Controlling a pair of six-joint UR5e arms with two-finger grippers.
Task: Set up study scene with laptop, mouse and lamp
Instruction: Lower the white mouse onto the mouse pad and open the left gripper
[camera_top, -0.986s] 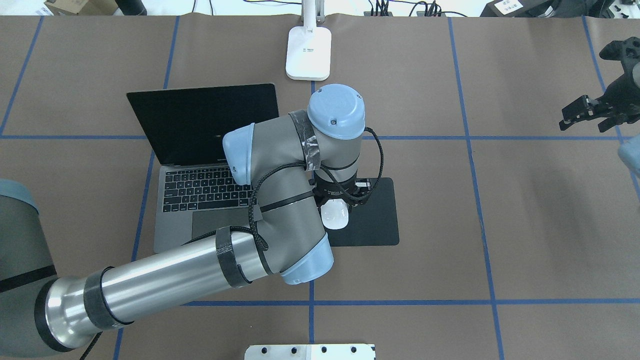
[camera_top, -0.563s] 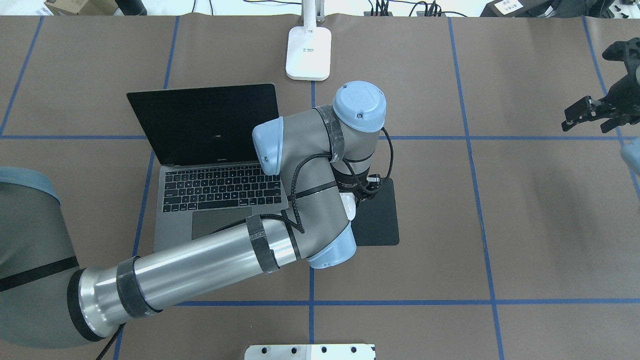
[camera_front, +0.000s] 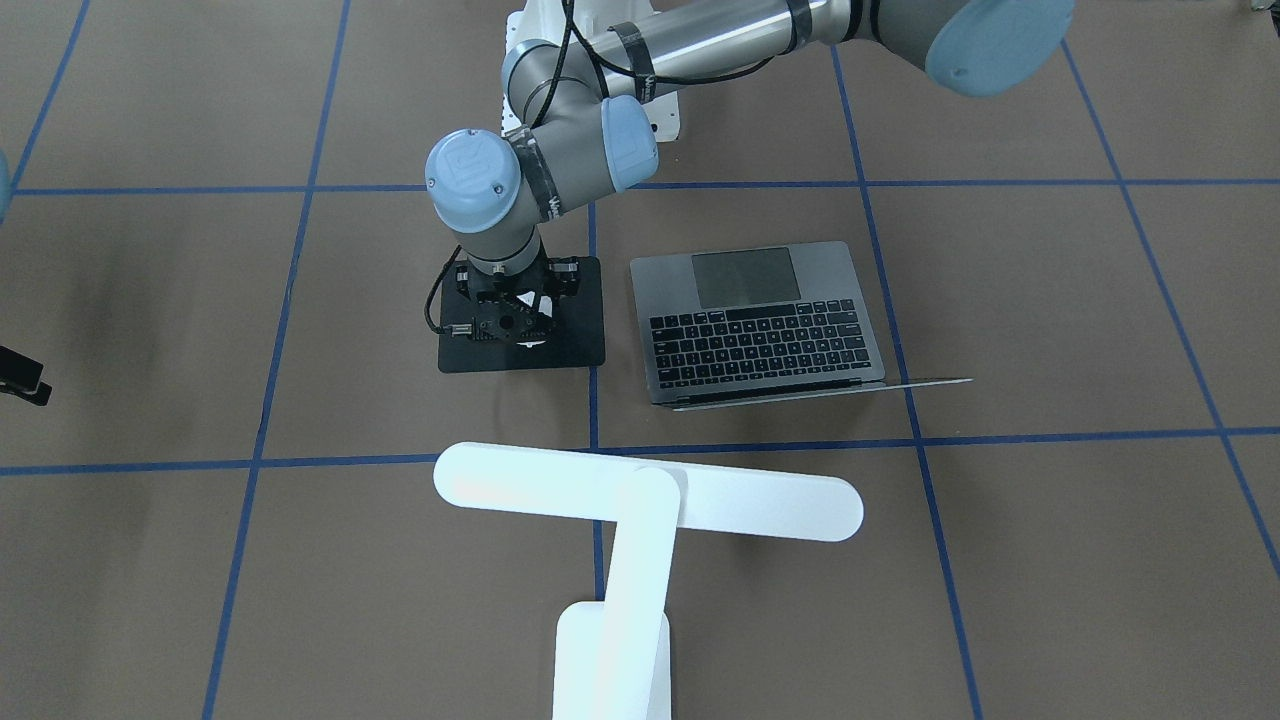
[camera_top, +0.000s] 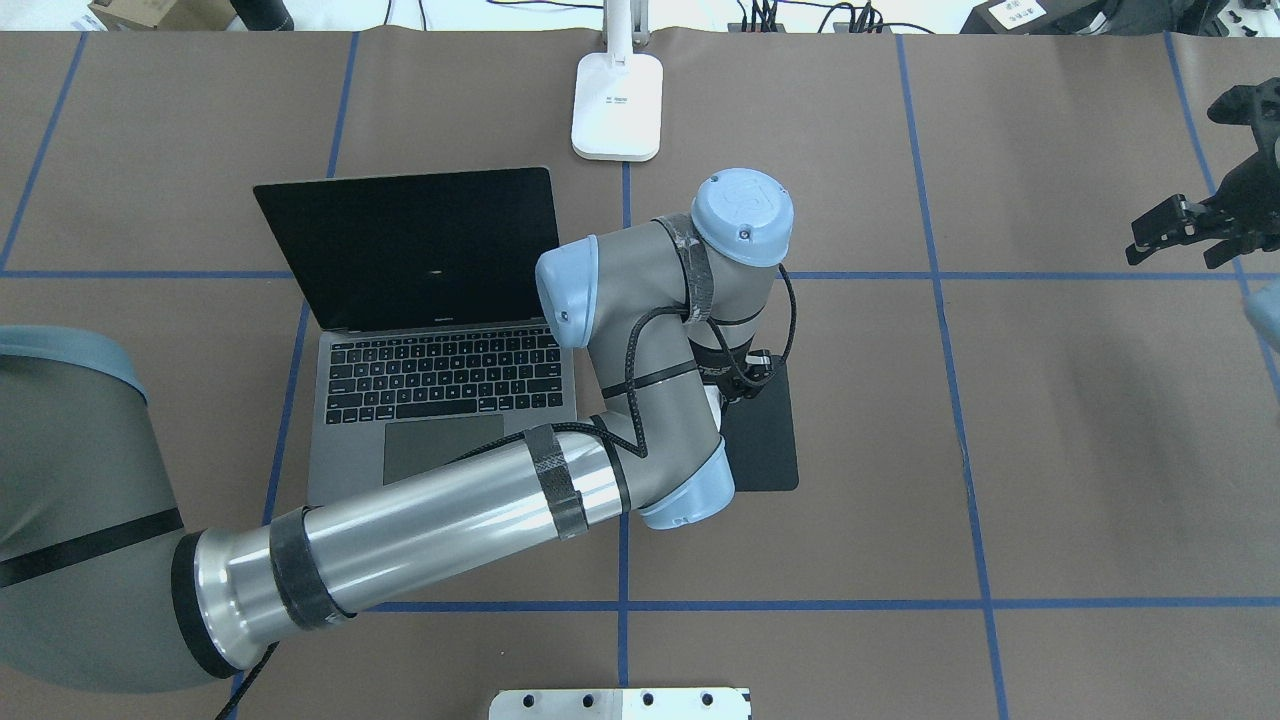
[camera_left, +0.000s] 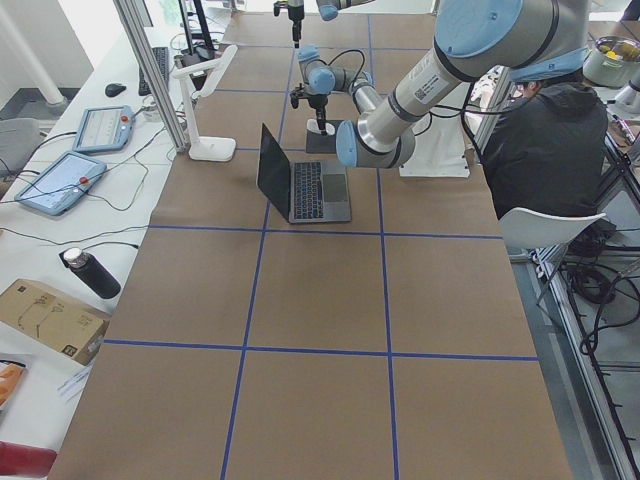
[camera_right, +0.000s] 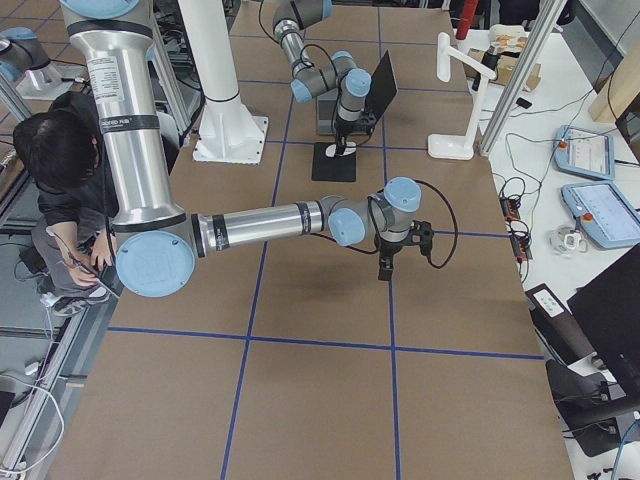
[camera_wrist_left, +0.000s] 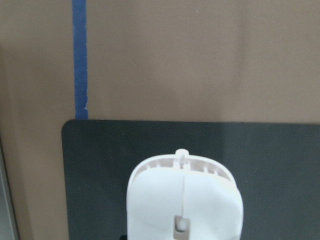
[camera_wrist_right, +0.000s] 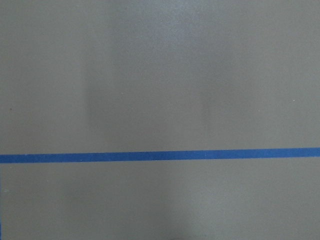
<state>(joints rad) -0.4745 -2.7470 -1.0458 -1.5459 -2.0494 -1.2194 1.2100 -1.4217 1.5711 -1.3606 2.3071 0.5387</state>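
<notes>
The dark-grey laptop lies open left of centre, its screen dark; it also shows in the front view. A black square mat lies to its right. My left gripper points down over the mat and is shut on the white mouse, held low over the mat. Only a sliver of the mouse shows under the wrist from overhead. The white lamp stands at the far edge, base and bar head visible. My right gripper hangs over bare table at the far right; its jaws are not readable.
A white pedestal with a bolted plate stands at the near table edge. Blue tape lines grid the brown table cover. Cables and boxes lie along the far edge. A seated person is beside the robot base.
My left arm has moved to the right over the mat, carrying the mouse with it. The right gripper has stayed where it was.
</notes>
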